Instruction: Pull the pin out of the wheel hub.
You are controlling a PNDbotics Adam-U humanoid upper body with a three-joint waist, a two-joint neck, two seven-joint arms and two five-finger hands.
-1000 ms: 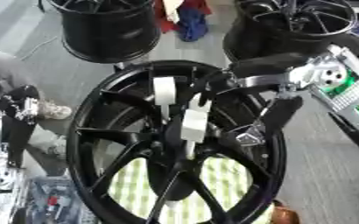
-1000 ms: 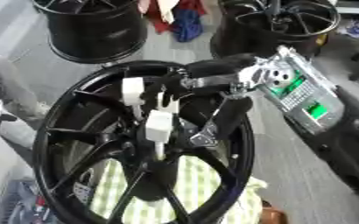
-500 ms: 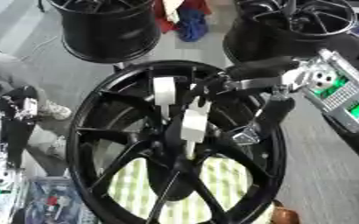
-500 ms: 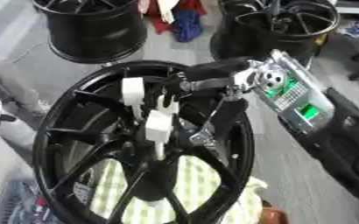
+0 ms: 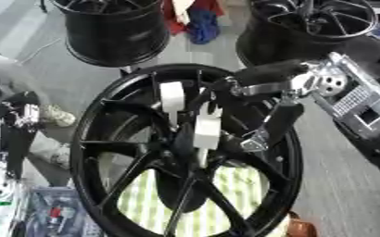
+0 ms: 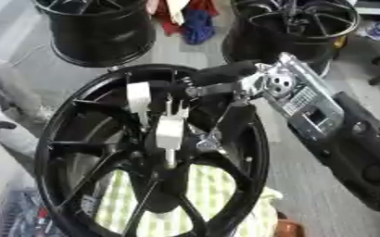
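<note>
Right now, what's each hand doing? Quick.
Right hand: reaching in over the wheel hub, near the white pin; whether it is gripping cannot be told.
Left hand: holding still at the far left, beside the wheel.

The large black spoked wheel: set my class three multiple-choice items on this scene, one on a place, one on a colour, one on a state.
1. The right hand is
A. over the large black spoked wheel
B. on the floor
C. out of sight

2. The pale pin-like piece at the hub is
A. red
B. white
C. blue

3. The wheel is
A. lying flat
B. standing on edge
C. boxed

Answers: 1 A, the arm reaches in over its upper spokes. 2 B, it shows white against the black spokes. 3 A, its face points up at the camera.
</note>
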